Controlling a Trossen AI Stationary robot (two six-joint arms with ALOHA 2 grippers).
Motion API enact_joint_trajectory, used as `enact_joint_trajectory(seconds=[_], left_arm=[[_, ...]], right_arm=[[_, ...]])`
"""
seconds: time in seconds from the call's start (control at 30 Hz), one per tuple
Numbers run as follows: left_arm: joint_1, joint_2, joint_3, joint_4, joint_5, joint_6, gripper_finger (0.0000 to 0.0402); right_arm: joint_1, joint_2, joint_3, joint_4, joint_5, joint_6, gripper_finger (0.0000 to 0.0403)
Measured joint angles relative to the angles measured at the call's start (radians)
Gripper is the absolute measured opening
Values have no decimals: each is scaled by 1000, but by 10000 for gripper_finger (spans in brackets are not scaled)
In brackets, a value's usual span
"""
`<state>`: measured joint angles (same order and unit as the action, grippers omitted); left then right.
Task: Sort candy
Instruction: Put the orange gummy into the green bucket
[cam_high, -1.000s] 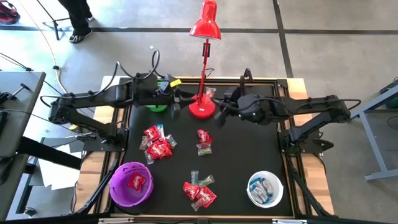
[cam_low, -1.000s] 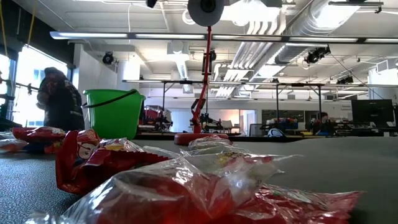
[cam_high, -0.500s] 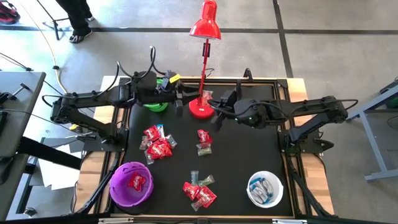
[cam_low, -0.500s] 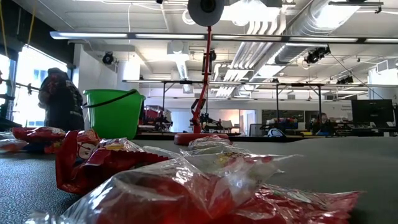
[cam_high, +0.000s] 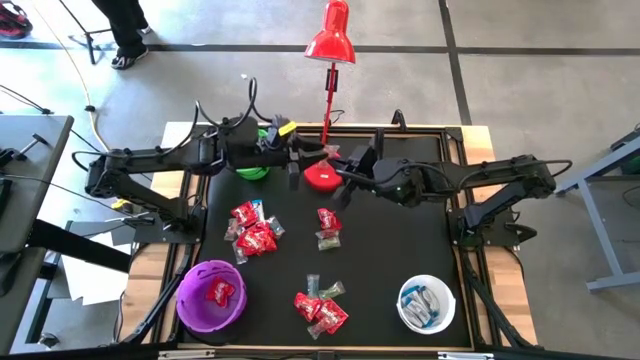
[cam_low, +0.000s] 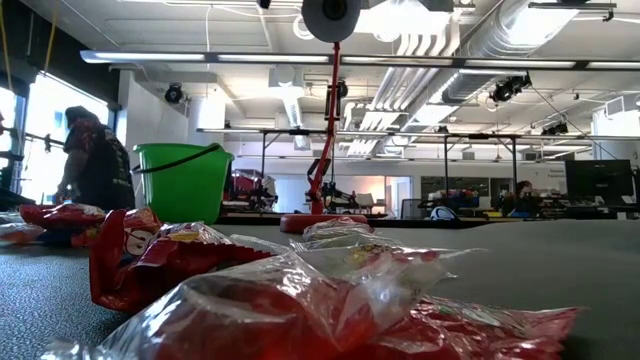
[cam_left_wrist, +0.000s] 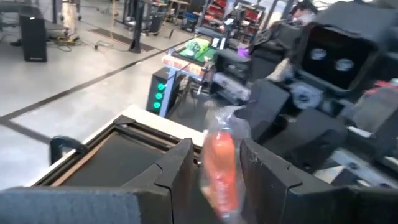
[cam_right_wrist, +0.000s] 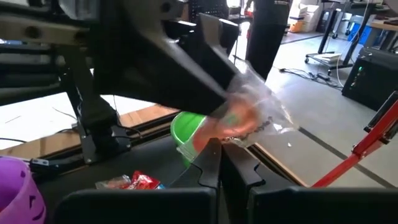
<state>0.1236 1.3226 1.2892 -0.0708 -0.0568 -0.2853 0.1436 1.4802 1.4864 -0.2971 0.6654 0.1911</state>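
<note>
Wrist views: one clear-wrapped candy (cam_left_wrist: 222, 163) pinched by left gripper (cam_left_wrist: 216, 167) and clamped by right gripper (cam_right_wrist: 219, 163). High view shows it; green bowl (cam_right_wrist: 185, 129) sits below.

Red candy (cam_high: 256, 239), purple bowl (cam_high: 190, 305), green bowl (cam_high: 251, 172), white bowl (cam_high: 405, 317).

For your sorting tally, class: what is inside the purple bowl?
The purple bowl holds one red-wrapped candy on its floor. Nothing else shows inside from above; whether anything lies beneath that candy is covered.
</note>
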Motion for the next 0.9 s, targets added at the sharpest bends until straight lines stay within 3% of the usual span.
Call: enact_joint_trajectory(seconds=[0.23, 0.5, 0.73, 0.9], left_arm=[[-10, 6, 0, 22, 27, 0, 102], [-9, 6, 0, 18, 26, 11, 9], [-9, 6, 0, 15, 22, 27, 3], [-9, 6, 0, 15, 22, 27, 1]], right_arm=[[-3, 0, 0, -3, 13, 9, 0], [-3, 0, 0, -5, 12, 9, 0], [-3, 0, 0, -14, 12, 11, 3], [1, 0, 0, -24, 13, 10, 34]])
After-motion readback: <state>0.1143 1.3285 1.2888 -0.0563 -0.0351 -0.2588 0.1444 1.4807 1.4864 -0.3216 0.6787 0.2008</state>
